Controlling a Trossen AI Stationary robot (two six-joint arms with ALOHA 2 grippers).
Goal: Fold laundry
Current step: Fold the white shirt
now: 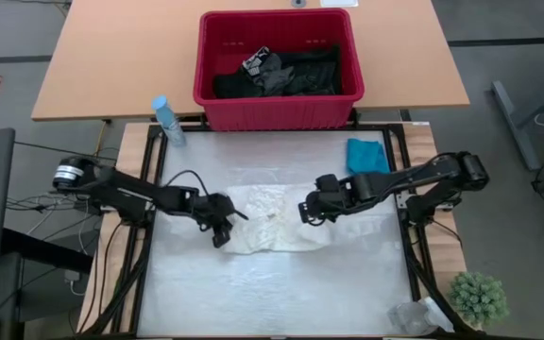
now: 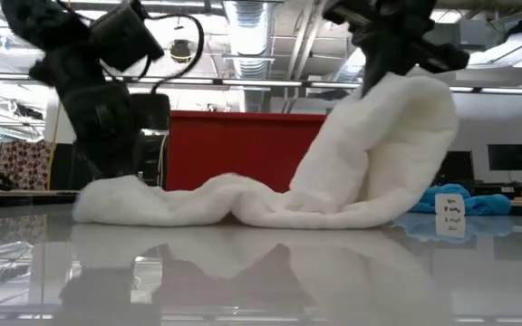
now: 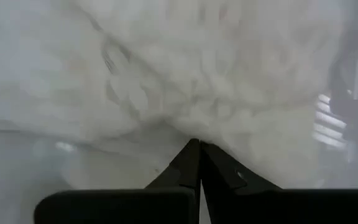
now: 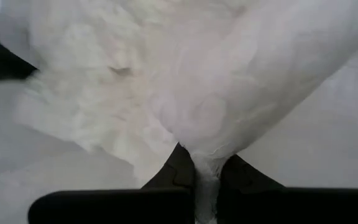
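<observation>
The white lacy garment [image 1: 274, 219] lies crumpled in the middle of the table. Its right part [image 2: 397, 136] is drawn up off the table by my right gripper [image 4: 205, 155], which is shut on it. My left gripper [image 3: 199, 144] is shut, slanting down at the garment's left end [image 2: 116, 195]. A small teal garment [image 1: 366, 155] lies flat at the far right of the table. Dark garments [image 1: 286, 74] lie in the red basket [image 1: 220, 104], which stands beyond the table's far edge. My left gripper has its shut fingertips [image 3: 191, 152] at the edge of the white garment's left end [image 3: 185, 121], slanting down. No cloth shows between them, and I cannot tell whether they touch it. My right gripper pinches a gathered fold of the white garment [image 4: 209, 167] between its two fingers, coming from above and slanting down. That part hangs below the fingers as a raised hump. The rest of the garment [image 2: 243, 204] stays on the table.
A spray bottle [image 1: 167, 121] stands at the table's far left corner. A small green plant [image 1: 479, 297] and crumpled clear plastic [image 1: 414, 316] sit at the near right corner. The table's near half [image 1: 272, 293] is bare.
</observation>
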